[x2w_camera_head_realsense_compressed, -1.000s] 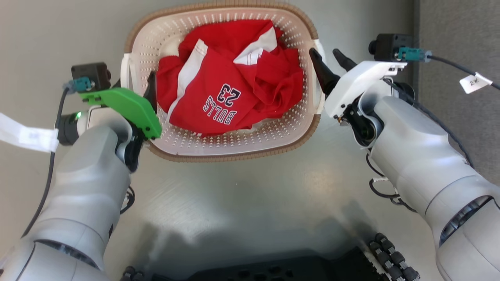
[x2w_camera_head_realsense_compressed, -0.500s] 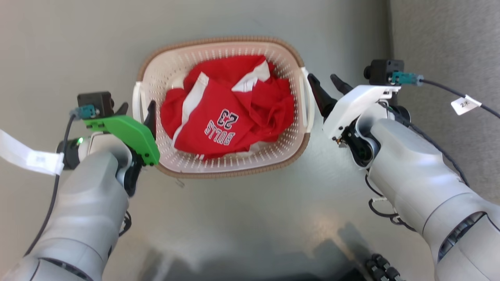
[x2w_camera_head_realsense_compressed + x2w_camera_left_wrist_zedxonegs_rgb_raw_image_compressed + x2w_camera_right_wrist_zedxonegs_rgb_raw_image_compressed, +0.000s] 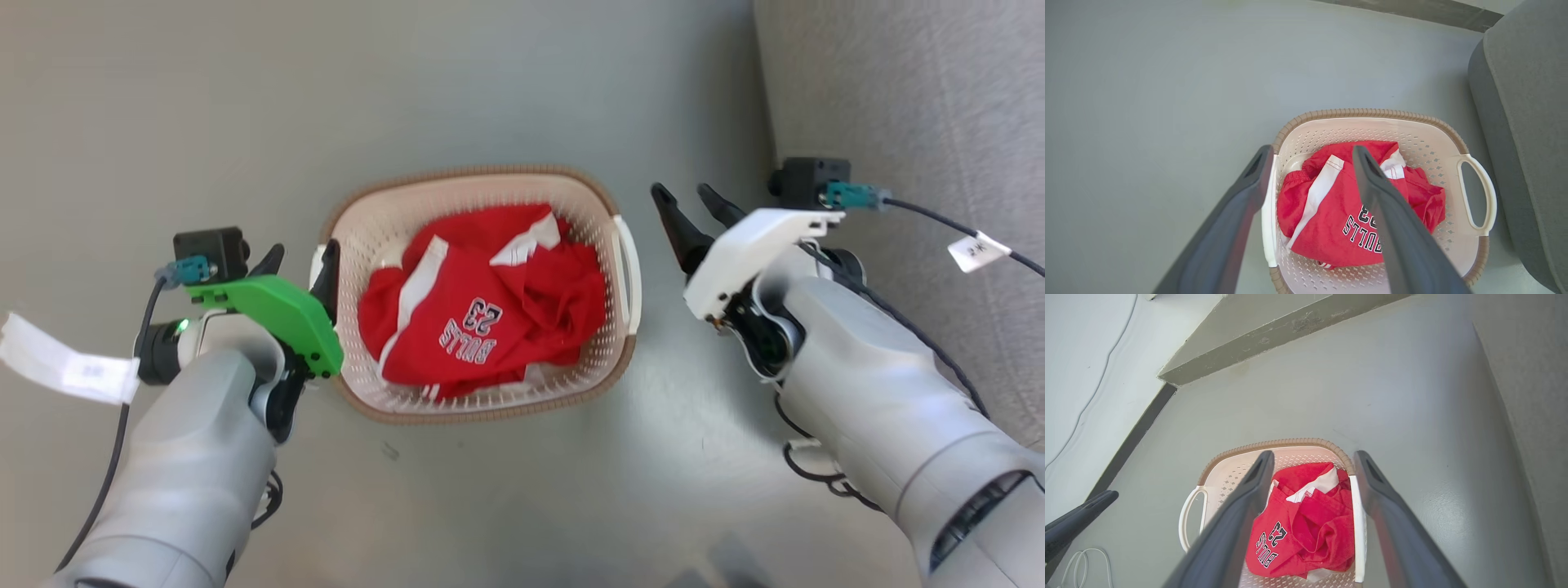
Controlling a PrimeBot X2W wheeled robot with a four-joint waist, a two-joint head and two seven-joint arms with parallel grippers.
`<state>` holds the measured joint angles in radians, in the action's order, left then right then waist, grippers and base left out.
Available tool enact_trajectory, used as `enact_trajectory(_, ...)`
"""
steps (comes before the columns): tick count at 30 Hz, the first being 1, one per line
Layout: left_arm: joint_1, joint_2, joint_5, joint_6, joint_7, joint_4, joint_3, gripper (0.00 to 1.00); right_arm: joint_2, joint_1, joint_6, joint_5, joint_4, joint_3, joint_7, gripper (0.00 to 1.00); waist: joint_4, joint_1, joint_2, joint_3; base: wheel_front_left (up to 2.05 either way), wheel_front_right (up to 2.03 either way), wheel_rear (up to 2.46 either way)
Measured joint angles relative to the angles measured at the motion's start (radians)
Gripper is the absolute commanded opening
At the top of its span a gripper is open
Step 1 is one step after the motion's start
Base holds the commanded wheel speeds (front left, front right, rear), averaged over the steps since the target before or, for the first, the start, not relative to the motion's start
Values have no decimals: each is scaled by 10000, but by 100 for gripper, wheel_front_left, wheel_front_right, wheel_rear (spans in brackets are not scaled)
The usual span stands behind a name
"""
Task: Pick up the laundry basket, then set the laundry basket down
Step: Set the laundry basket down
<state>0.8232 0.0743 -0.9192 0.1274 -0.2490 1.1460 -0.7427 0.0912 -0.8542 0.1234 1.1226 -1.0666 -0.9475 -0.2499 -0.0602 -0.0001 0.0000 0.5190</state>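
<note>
Laundry basket (image 3: 482, 173), cream perforated plastic with a brown woven-look rim, sits on a grey floor (image 3: 490, 82). It holds a crumpled red jersey (image 3: 490, 327) with white trim, printed "BULLS 23". The left fingers (image 3: 329, 265) are spread apart at the basket's left handle (image 3: 1269, 220). In the left wrist view that white handle lies in the gap between them, and whether either finger touches it cannot be told. The right fingers (image 3: 673, 224) are also spread apart, holding nothing. They are just beside the basket's right handle (image 3: 630, 269) and clear of it in the head view. Grey upholstered furniture (image 3: 898, 98) stands to the right of the basket, beyond the right fingers.
</note>
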Motion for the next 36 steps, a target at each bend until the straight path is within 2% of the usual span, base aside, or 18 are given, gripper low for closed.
enact_trajectory(9, -504, 142, 35, 0, 0, -911, 460, 100, 439, 522, 0, -422, 382, 412, -2, 100, 29, 0, 0, -1041, 0, 0, 0)
enact_trajectory(21, -1575, 782, 894, -35, 0, -2349, 1404, 100, 826, 1122, 0, -1618, 1678, 1528, -2, 100, 111, 0, 0, -2560, 0, 0, 0)
enact_trajectory(27, -2100, 826, 1292, -163, -2, -3325, 2061, 100, 1110, 1693, -17, -2192, 2305, 2197, -4, 100, 95, 0, 0, -3192, 0, 0, 0)
enact_trajectory(36, -3007, 995, 1948, -324, -27, -4780, 2964, 100, 1319, 2688, -476, -3229, 3626, 3229, -4, 100, 149, 0, 0, -3922, 0, 0, 0)
